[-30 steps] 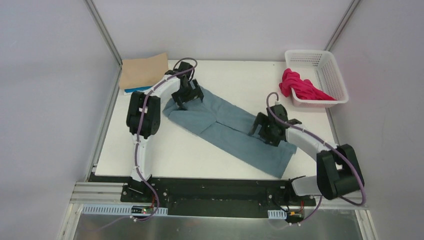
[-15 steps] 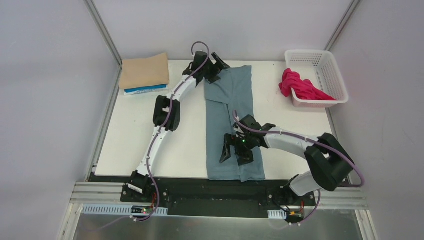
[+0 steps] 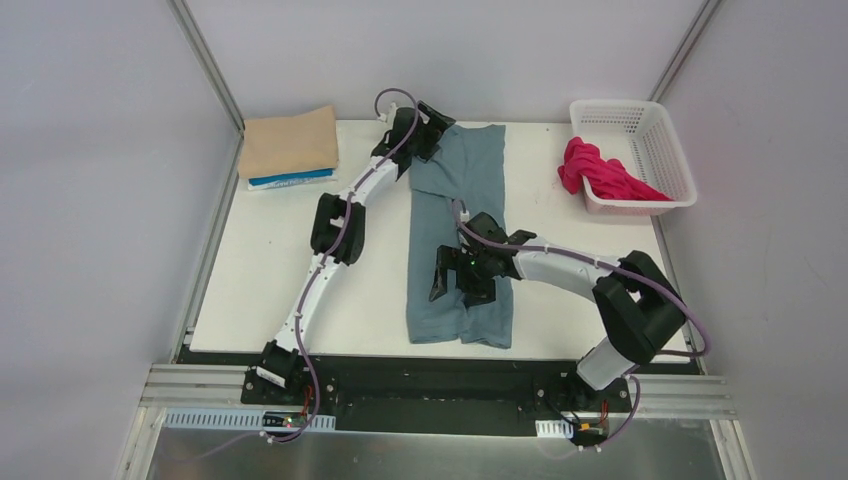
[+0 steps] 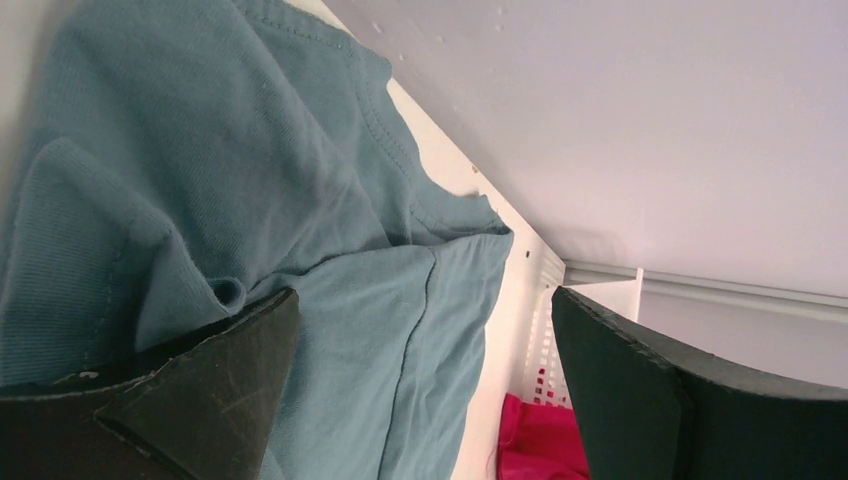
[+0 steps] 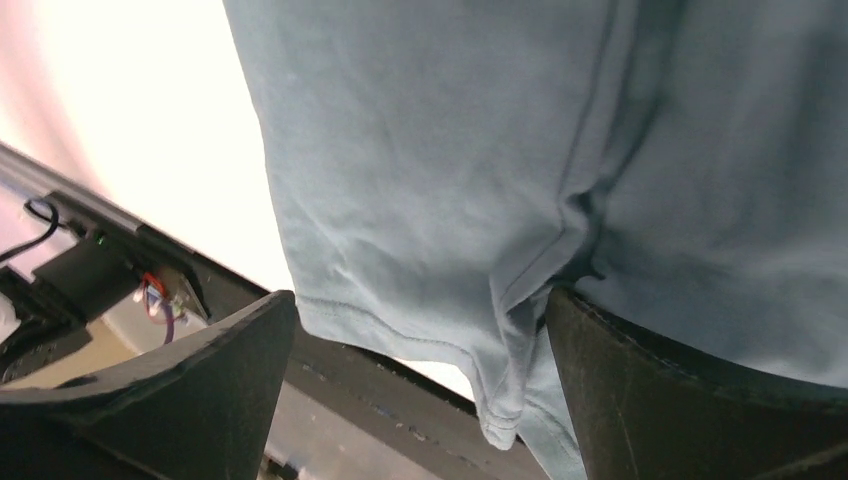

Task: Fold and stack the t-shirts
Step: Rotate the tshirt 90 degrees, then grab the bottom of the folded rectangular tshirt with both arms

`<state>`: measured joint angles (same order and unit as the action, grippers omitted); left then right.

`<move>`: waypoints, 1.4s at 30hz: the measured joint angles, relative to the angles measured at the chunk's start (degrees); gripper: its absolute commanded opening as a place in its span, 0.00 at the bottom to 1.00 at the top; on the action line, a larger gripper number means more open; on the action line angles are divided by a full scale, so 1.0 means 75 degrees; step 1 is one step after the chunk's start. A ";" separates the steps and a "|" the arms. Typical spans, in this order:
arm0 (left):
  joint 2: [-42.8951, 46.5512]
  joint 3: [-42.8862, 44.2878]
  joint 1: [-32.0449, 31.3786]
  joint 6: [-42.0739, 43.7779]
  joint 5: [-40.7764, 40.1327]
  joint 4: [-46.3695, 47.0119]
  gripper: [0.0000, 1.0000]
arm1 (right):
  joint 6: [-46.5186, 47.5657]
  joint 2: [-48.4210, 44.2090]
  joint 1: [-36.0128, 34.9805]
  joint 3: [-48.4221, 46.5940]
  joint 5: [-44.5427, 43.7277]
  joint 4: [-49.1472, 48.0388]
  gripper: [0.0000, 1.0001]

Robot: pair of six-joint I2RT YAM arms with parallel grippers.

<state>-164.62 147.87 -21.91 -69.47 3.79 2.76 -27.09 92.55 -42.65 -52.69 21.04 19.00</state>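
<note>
Finger pairs parted wide: left gripper (image 3: 438,127) over far end of teal-blue shirt (image 3: 472,172), right gripper (image 3: 460,287) over its near half. Shirt folded lengthwise, at middle of table (image 3: 262,275). Tan shirt (image 3: 290,142) folded, far left; magenta shirt (image 3: 598,172) spilling from basket (image 3: 655,135).

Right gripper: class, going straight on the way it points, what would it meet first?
Most likely the dusty teal-blue t-shirt: its cloth fills the wrist view straight ahead of the right gripper, between its open jaws, though how close it lies is unclear.
</note>
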 measured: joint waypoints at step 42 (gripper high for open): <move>1.2444 -1.4734 -0.3637 0.2757 0.0842 -0.2906 0.79 | -0.1361 -0.6062 0.1926 0.3287 -0.1900 0.2987 0.73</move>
<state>-71.29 37.36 -49.19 -48.80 10.11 -19.03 -37.30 47.09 -28.21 -28.03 6.79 41.41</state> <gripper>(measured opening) 0.853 0.805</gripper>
